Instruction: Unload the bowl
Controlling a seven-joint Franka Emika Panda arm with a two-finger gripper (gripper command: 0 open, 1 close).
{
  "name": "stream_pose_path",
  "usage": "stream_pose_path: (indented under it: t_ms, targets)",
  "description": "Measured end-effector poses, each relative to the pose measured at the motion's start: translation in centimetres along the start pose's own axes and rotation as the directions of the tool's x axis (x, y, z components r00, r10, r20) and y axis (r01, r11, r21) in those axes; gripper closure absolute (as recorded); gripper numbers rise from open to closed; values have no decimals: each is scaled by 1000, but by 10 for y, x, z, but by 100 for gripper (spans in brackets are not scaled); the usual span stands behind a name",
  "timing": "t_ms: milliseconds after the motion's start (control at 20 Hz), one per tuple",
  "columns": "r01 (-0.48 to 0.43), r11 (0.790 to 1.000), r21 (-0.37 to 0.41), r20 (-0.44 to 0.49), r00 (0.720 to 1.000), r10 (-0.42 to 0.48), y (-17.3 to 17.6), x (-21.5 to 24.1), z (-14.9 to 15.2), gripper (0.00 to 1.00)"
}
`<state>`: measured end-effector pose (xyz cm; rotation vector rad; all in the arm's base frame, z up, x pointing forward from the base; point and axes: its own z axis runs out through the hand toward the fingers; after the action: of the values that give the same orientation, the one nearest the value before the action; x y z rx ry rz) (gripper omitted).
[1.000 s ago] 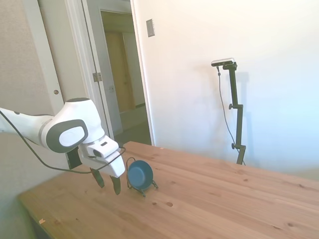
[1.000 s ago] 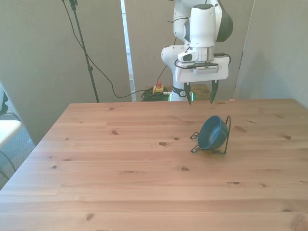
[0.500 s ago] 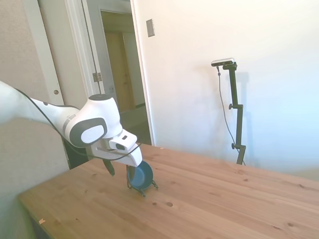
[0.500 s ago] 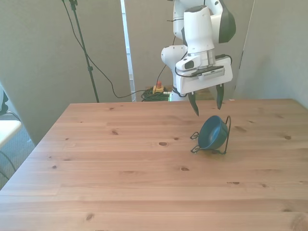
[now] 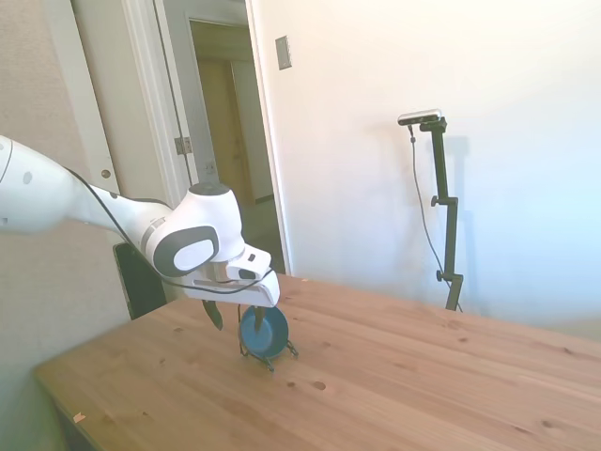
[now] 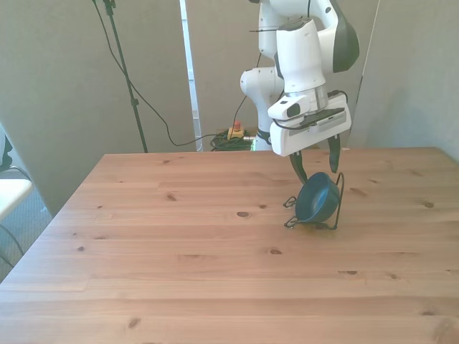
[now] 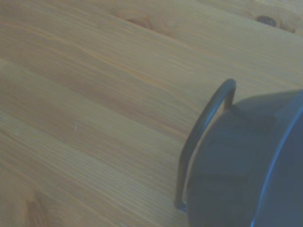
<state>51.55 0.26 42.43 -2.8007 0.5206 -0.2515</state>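
The bowl (image 6: 317, 200) sits on its edge in the thin wire stand (image 6: 337, 203), so your job is not done yet. It is small, round, smooth and dark blue, nearer the table's (image 6: 179, 272) far edge. Your gripper (image 6: 315, 166) hangs just above it, fingers wide apart, holding nothing. You must grab and lift.

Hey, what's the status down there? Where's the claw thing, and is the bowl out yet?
Gripper open, jaws just above the bowl's rim. Bowl not gripped, propped on edge in the wire stand. Nothing else on the table in the way.
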Motion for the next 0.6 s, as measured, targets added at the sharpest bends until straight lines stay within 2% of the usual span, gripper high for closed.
stream_pose_path:
  t_ms: [550,600]
  targets:
    - [93,994,59,28,995,-95,3,0,18,0]
    - [93,994,62,28,995,-95,4,0,20,100]
